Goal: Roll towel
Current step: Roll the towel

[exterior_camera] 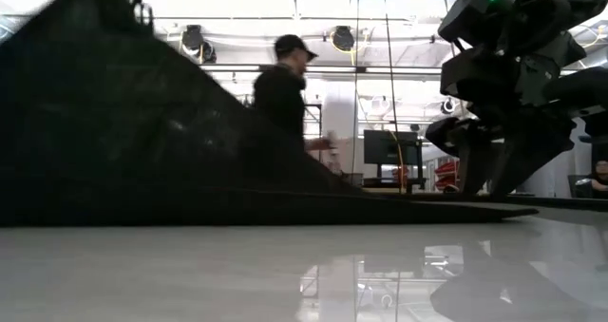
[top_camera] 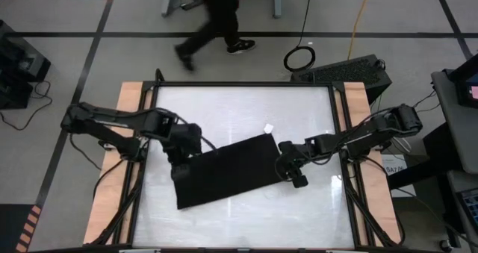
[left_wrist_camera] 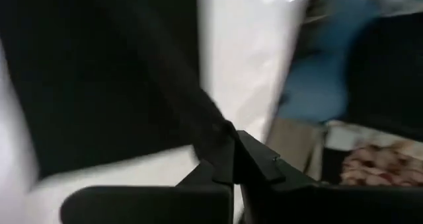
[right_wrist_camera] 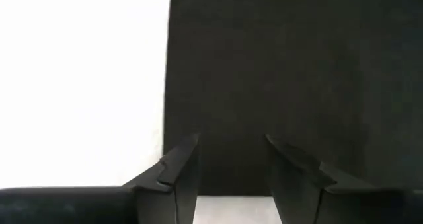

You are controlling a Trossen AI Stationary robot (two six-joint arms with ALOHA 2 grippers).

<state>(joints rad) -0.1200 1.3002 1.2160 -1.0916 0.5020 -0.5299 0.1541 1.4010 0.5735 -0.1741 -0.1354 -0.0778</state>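
Observation:
The black towel lies slantwise across the middle of the table, with its small white tag at its far right corner. My left gripper is at the towel's far left corner and is shut on the cloth. In the low view the towel rises there in a tall peak. My right gripper stands at the towel's right edge. Its fingers are open and point down over that edge. I cannot tell whether they touch the cloth. My left gripper pinches the towel near its far left corner between its two shut fingers. A ridge of cloth runs away from the fingertips. That end is lifted in a peak, while the rest of the towel lies flat on the table.
The white tabletop has wooden side rails. A person walks on the floor beyond the far edge and also shows in the low view. Bare table lies to the near and far sides of the towel.

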